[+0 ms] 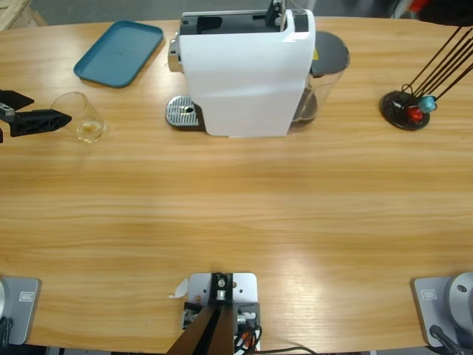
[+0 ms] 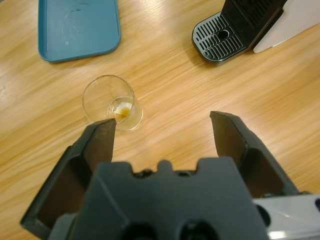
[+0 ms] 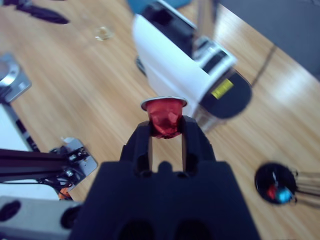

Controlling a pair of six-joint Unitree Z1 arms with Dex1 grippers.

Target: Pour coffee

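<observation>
A small clear glass tumbler stands on the table at the far left, with no coffee in it. My left gripper is open just left of the glass and holds nothing. In the left wrist view the tumbler sits beyond the tip of one jaw, outside the gap of the left gripper. My right gripper is shut on a red capsule, high above the table and looking down on the white coffee machine.
The white coffee machine stands at the back middle, its metal drip tray facing left. A teal tray lies at the back left. A black capsule stand with red and blue capsules is at the right.
</observation>
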